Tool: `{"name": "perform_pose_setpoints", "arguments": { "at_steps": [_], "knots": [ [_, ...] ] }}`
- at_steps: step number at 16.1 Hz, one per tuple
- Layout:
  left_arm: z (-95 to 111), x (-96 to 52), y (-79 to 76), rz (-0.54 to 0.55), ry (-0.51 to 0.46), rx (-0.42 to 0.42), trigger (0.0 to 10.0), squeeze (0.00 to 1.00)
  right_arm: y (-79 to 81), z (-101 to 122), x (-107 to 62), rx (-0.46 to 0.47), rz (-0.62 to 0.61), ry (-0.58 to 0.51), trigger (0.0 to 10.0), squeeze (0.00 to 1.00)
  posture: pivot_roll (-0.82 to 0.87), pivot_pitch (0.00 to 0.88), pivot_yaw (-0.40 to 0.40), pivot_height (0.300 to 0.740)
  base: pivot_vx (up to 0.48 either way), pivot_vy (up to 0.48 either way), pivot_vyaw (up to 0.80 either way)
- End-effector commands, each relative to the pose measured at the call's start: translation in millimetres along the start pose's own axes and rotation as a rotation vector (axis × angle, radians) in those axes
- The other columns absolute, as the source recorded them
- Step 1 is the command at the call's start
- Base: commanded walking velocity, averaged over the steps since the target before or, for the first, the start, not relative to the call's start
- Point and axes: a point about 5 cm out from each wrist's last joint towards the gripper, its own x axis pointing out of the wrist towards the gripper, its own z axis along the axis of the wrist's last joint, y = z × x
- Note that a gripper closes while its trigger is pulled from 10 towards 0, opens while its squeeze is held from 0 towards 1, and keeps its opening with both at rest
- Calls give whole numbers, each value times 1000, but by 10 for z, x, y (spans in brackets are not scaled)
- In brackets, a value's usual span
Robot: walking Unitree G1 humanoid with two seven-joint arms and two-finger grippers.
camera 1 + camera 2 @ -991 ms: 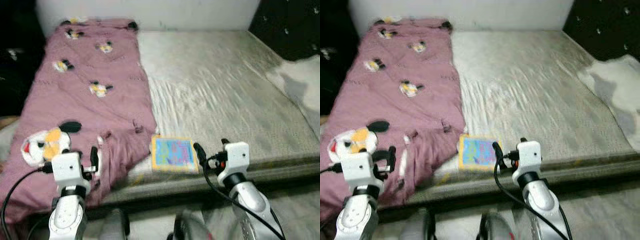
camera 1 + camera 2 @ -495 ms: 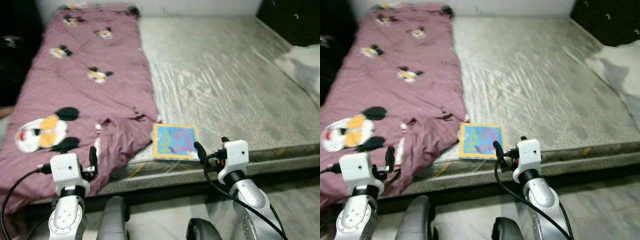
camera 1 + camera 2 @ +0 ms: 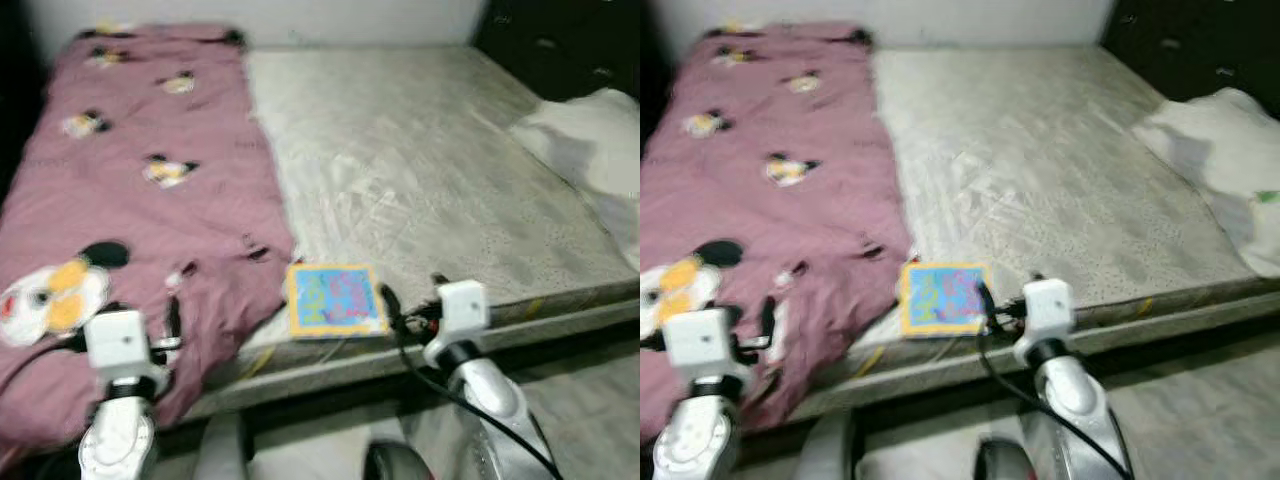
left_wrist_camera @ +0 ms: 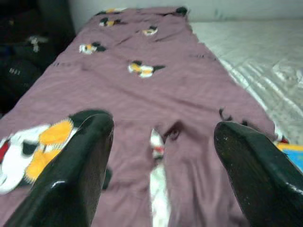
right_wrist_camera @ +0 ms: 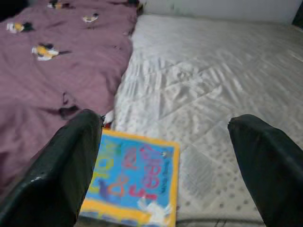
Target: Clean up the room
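- A bed (image 3: 440, 190) with a pale grey quilted mattress runs away from the robot, its near edge just in front of both arms
- A mauve blanket (image 3: 150, 220) printed with cartoon mouse figures covers the robot's left half of the mattress and hangs over the near edge
- A children's book (image 3: 334, 298) with a yellow border and blue cover lies flat on the mattress at the near edge, just beside the blanket's hem and on the bare side of it
- In the right wrist view the book (image 5: 135, 177) sits close below and between the two fingers, with coloured lettering on its cover
- The right gripper (image 5: 165, 165) hovers just short of the book, its jaws spread wide and grasping nothing; one black finger (image 5: 61, 175) stands by the book's right-hand edge
- From the head, the right gripper (image 3: 392, 305) sits at the book's right-hand edge, near the bed's front edge
- The left gripper (image 4: 161, 161) is held over the hanging part of the blanket, jaws released and wide apart, nothing between them; a large mouse print lies by one finger (image 4: 71, 175)
- A white pillow or bundle of cloth (image 3: 590, 140) rests at the far right of the bed, well apart from the book
- Dark furniture (image 3: 560, 45) stands behind it
- The head views are slightly blurred
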Motion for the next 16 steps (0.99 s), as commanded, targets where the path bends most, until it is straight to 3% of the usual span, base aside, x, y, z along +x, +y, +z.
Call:
{"name": "perform_pose_setpoints", "arguments": {
  "at_steps": [1, 5, 16],
  "knots": [
    [21, 1, -109, -36, -6, -23, 10000, 0, -124, -53, -63, -16, -40, 28, 10000, 0, 38, 116, -39, 608, 480, 0, 0],
    [11, 4, -119, -35, 1, -32, 10000, 0, -122, -57, -61, -14, -39, 28, 10000, 0, 38, 119, -39, 608, 384, 0, 0],
    [-23, 16, -115, -13, 30, -44, 10000, 0, -110, -76, -59, -30, -24, 33, 10000, 0, 41, 116, -41, 608, 0, 0, 0]
  ]
}}
